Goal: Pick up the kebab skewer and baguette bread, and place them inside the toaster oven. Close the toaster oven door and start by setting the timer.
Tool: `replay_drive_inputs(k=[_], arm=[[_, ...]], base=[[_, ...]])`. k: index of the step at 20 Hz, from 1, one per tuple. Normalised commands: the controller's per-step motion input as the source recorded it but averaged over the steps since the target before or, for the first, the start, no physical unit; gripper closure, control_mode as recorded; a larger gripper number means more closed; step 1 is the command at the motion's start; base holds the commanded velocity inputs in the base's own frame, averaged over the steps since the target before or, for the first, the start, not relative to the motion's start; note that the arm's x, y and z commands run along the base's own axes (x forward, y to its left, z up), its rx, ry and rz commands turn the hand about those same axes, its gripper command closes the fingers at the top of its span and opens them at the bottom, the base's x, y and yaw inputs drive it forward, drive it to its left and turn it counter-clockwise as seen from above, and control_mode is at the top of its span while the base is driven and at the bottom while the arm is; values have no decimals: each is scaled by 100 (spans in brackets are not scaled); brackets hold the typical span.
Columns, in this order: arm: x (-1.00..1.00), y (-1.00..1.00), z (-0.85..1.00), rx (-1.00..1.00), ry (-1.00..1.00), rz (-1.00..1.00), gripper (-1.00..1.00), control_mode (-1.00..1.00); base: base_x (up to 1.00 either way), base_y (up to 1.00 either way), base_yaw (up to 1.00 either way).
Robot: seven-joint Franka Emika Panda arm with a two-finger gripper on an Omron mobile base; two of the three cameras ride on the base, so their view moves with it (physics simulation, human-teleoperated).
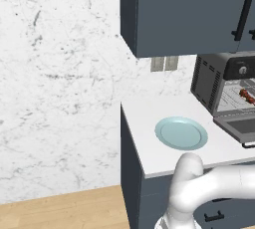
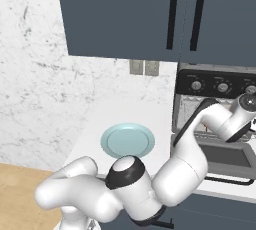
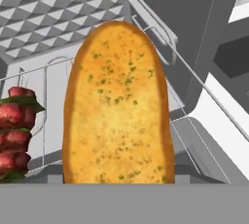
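Note:
The baguette bread (image 3: pixel 118 106), golden-orange with green flecks, rises close up from the bottom of the hand view, and my gripper (image 3: pixel 118 177) is shut on it with its fingertips hidden behind the bread. It hangs over the silver wire rack (image 3: pixel 48 79) inside the toaster oven (image 1: pixel 211 81). The kebab skewer (image 3: pixel 14 138) lies on the rack just left of the bread, and also shows as the red skewer (image 1: pixel 245 95) inside the oven. The toaster oven door (image 2: pixel 227 156) is folded down flat. Three round knobs (image 2: pixel 223 88) sit on the control strip; which is the timer I cannot tell.
A pale blue plate (image 1: pixel 181 133) lies bare on the white counter (image 1: pixel 142 118) left of the oven. Dark cabinets (image 2: pixel 150 14) hang above. The open door's black handle (image 2: pixel 227 180) lies just short of the counter's front edge. My arm (image 2: pixel 200 124) reaches over the door into the oven.

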Motion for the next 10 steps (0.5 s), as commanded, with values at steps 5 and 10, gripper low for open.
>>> replay_drive_inputs(k=[5, 10], arm=[[10, -3, -10, 0, 4, 0, 100, -100], [12, -1, -3, 0, 6, 0, 100, -100]], base=[[0, 0, 0], [0, 0, 0]])
